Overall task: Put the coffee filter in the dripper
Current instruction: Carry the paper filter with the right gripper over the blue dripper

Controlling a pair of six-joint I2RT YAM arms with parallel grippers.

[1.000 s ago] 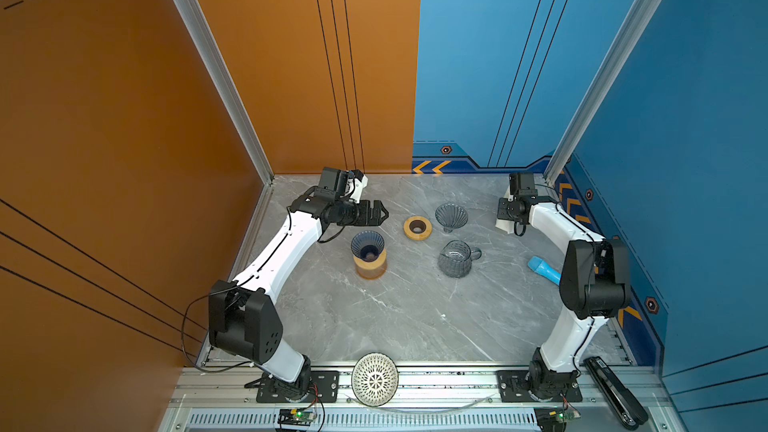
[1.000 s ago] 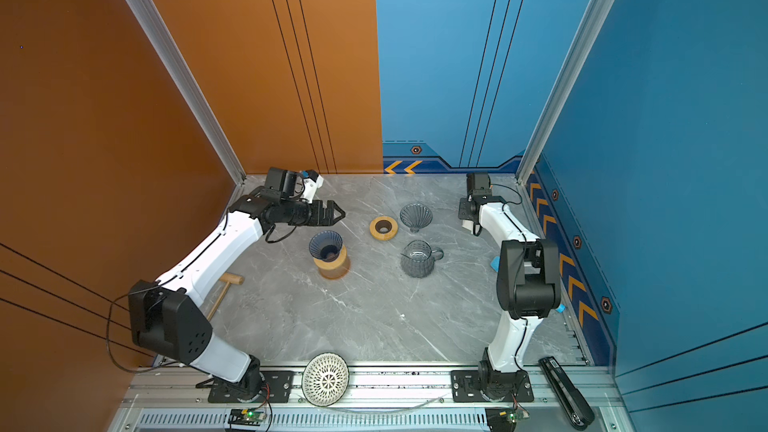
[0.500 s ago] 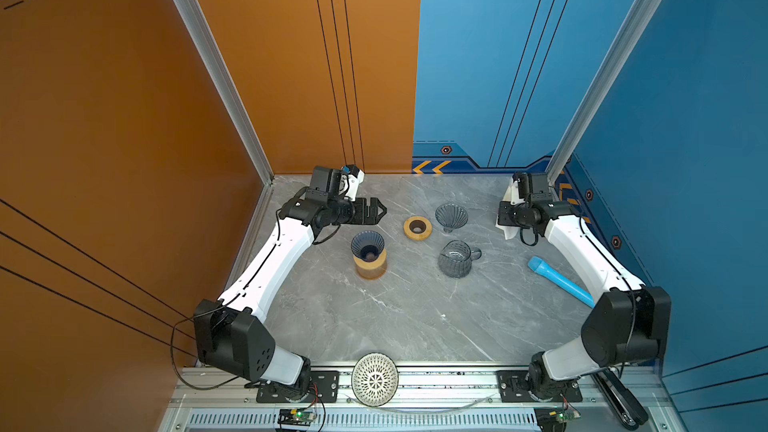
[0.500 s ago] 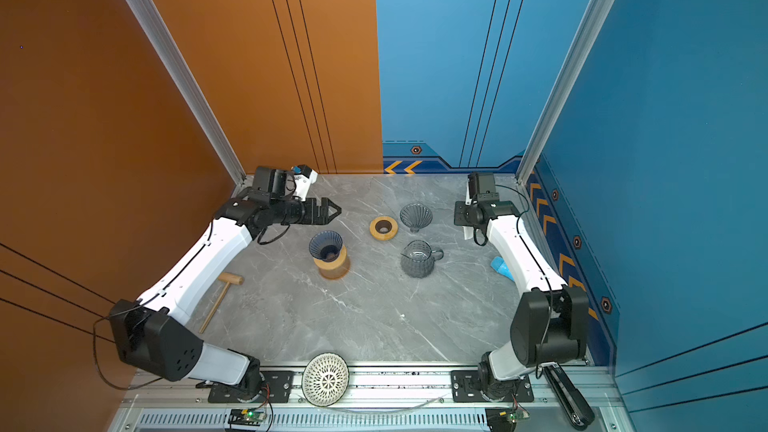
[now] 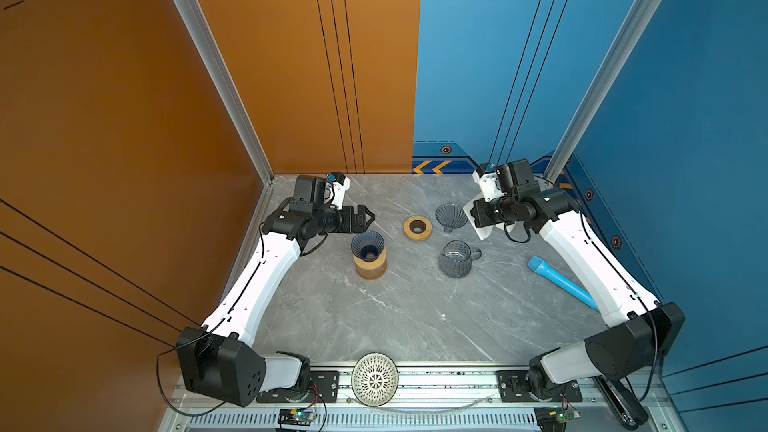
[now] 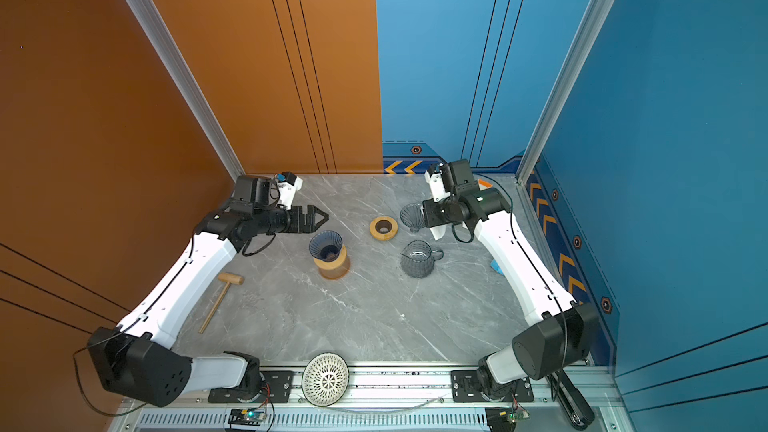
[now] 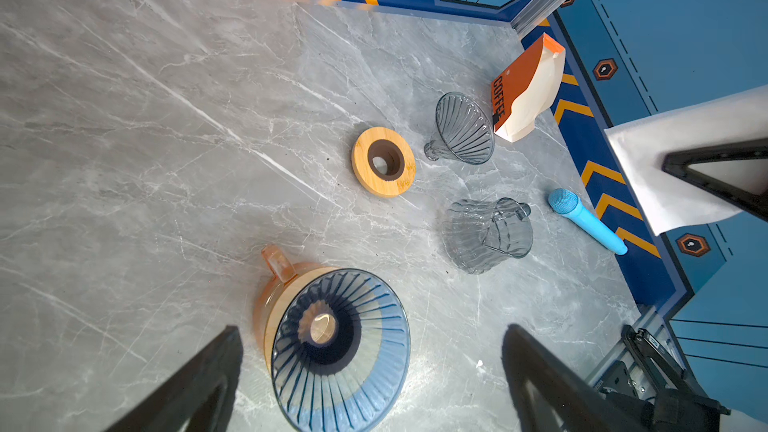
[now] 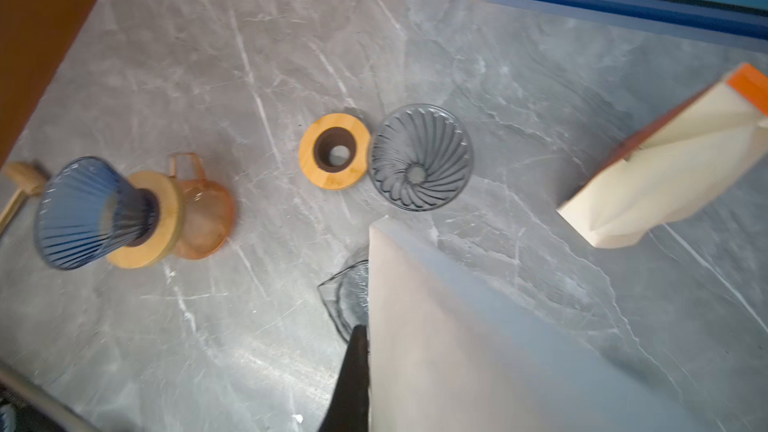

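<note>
Left gripper (image 5: 367, 218): fingers (image 7: 199, 384) spread wide, holding nothing. It hangs above the tabletop (image 5: 395, 317), just behind the blue dripper (image 5: 368, 245) in both top views. In the left wrist view that dripper shows between the 2 fingers, apart from both.

Right gripper (image 6: 432, 220): fingers (image 8: 353, 380) closed on the coffee filter (image 8: 478, 347), a flat white paper cone. Only 1 finger shows in the right wrist view; the paper hides the rest.

Coffee filter location: in the air on the right side of the tabletop. In both top views its edge sits next to the grey dripper (image 5: 451, 216) and behind the glass pitcher (image 5: 456, 257). It is in neither dripper and well apart from the blue one.

Blue dripper sits upright in a wooden collar (image 8: 158, 218) on top of an amber carafe (image 8: 203, 218), with nothing in its cone. Grey dripper stands on the tabletop, touching or almost touching a loose wooden ring (image 5: 417, 227); I cannot tell which.

Other items:
- Filter pack (image 7: 528, 93), orange and cream with "COFFE" legible, near the back right corner beside the grey dripper.
- Blue cylinder (image 5: 561, 282) lying along the right edge.
- Wooden mallet (image 6: 220, 297) lying by the left arm.
- White lattice bowl (image 5: 375, 379) on the front rail.
</note>
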